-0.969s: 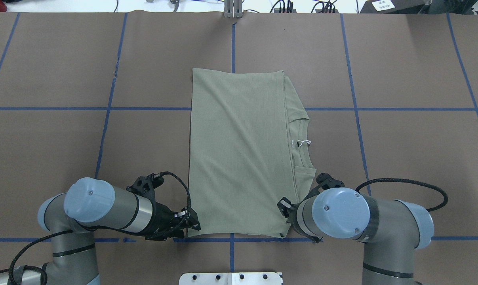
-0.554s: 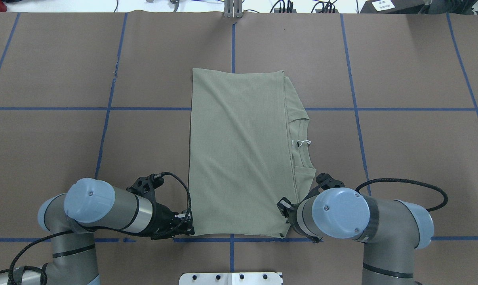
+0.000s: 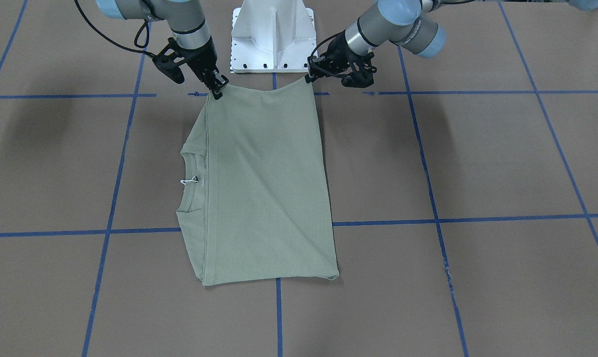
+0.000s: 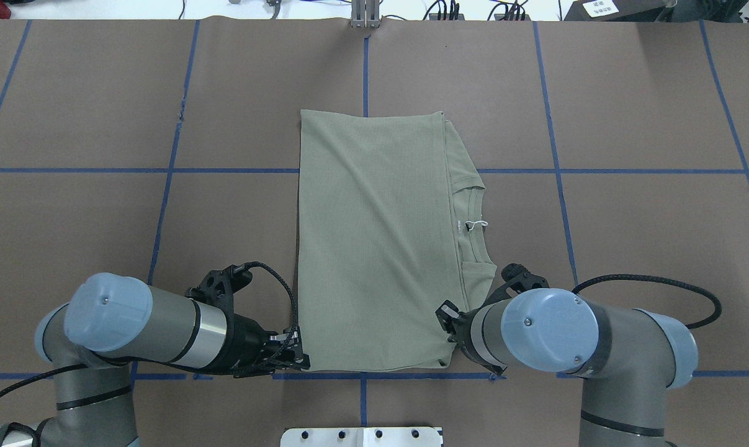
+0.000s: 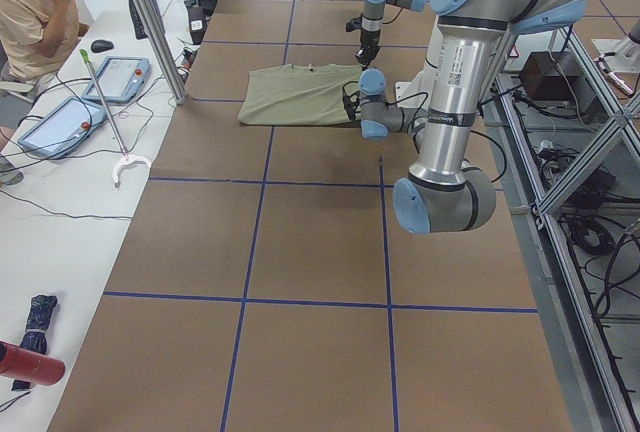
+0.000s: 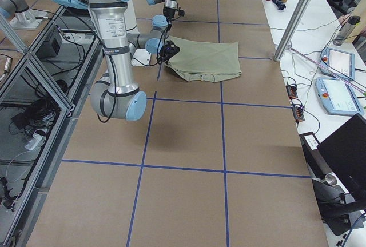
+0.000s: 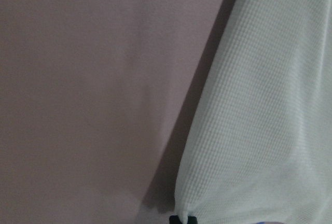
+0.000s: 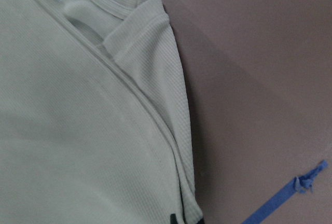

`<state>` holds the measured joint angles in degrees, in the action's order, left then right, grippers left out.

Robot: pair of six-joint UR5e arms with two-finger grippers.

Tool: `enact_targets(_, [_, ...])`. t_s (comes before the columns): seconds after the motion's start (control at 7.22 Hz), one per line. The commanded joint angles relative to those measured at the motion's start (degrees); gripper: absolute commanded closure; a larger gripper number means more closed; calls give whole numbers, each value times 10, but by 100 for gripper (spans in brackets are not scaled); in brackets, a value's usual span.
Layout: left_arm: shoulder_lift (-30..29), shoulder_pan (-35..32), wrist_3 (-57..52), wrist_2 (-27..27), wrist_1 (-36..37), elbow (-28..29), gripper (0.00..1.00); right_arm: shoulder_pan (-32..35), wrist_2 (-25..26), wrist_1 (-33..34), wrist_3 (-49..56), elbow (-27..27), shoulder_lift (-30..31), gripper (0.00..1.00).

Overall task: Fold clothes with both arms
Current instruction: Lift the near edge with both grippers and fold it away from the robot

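The sage-green shirt (image 3: 264, 188) (image 4: 374, 248) lies folded into a tall rectangle on the brown table. Its ribbed collar (image 4: 473, 223) and white string tag (image 3: 190, 181) show along one long side. My left gripper (image 3: 311, 79) (image 4: 301, 361) is shut on the corner of the shirt's edge nearest my base. My right gripper (image 3: 217, 91) is shut on the other near corner; it can be seen in the overhead view. Both corners sit a little above the table, and the edge sags between them. Each wrist view shows shirt fabric (image 7: 270, 120) (image 8: 78, 130) held at a black fingertip.
The white base pedestal (image 3: 274, 34) stands just behind the held edge. Blue tape lines (image 4: 554, 171) grid the brown table. In the left side view a seated person (image 5: 35, 12), tablets (image 5: 120, 77) and a metal post (image 5: 150, 22) are beyond the table's far side.
The left gripper closed on its shirt corner. Both arms have risen, the left arm more. The rest of the shirt has barely moved.
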<state>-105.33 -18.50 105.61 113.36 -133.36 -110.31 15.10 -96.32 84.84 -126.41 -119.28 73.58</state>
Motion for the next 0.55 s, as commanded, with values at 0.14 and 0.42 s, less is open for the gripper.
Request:
enact_targets(0.14, [-68,-158,-13,43,122,-30,100,82,20,36,-13,-26,-32,100])
enact_targets(0.42, [-121,-208,-42,56,121,57,100,164,11,36,23,48,-99,100])
